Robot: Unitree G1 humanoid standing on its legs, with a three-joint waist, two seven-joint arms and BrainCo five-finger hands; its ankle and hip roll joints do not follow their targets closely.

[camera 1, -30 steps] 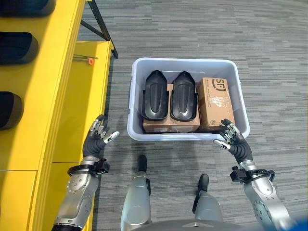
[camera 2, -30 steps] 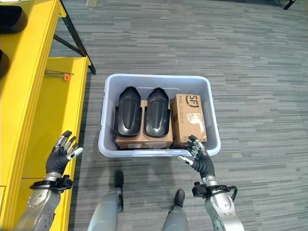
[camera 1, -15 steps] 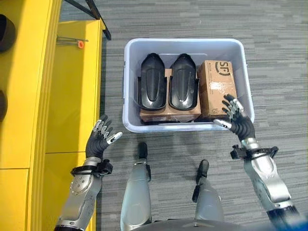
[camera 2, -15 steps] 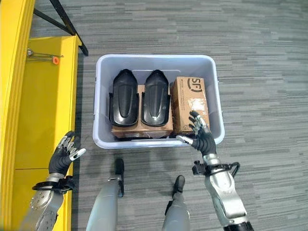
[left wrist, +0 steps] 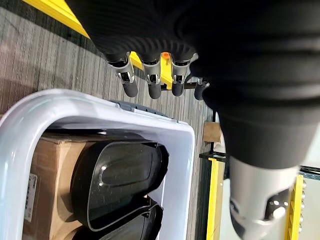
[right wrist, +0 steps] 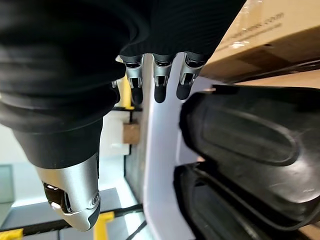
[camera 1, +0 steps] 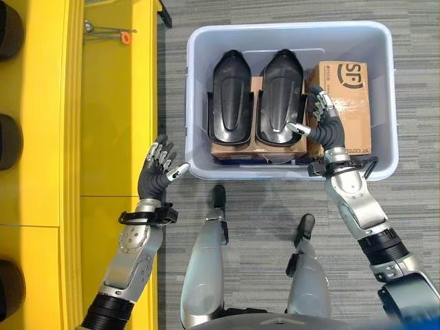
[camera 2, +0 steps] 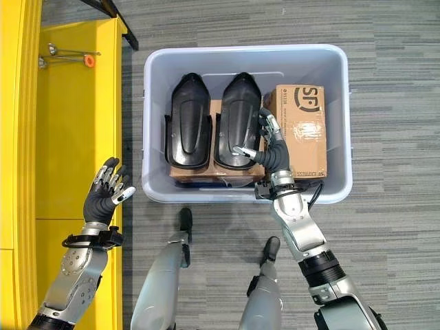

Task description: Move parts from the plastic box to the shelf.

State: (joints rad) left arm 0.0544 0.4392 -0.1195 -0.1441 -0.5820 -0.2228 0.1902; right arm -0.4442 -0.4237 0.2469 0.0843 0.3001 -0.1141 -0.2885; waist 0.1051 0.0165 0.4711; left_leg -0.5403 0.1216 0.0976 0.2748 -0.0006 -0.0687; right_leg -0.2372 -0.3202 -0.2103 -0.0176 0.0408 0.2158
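Observation:
A pale grey plastic box (camera 1: 196, 89) sits on the carpet in front of me. Inside it lie two black moulded parts, one on the left (camera 1: 229, 100) and one on the right (camera 1: 278, 100), resting on a flat cardboard box (camera 1: 230, 148). A taller cardboard box (camera 1: 347, 103) stands beside them. My right hand (camera 1: 322, 127) is open inside the plastic box, between the right black part (right wrist: 250, 145) and the taller cardboard box (right wrist: 270, 35). My left hand (camera 1: 158, 173) is open outside the box's near left corner, by the yellow shelf (camera 1: 113, 110).
The yellow shelf unit runs along my left side, with dark parts (camera 1: 10, 141) stored in its upper level. A thin metal tool with an orange tip (camera 1: 110, 31) lies on the lower shelf board. Grey carpet surrounds the box.
The camera has moved closer over the box. My right hand has gone from the box's near rim into the box beside the right black part. My left hand holds much the same pose.

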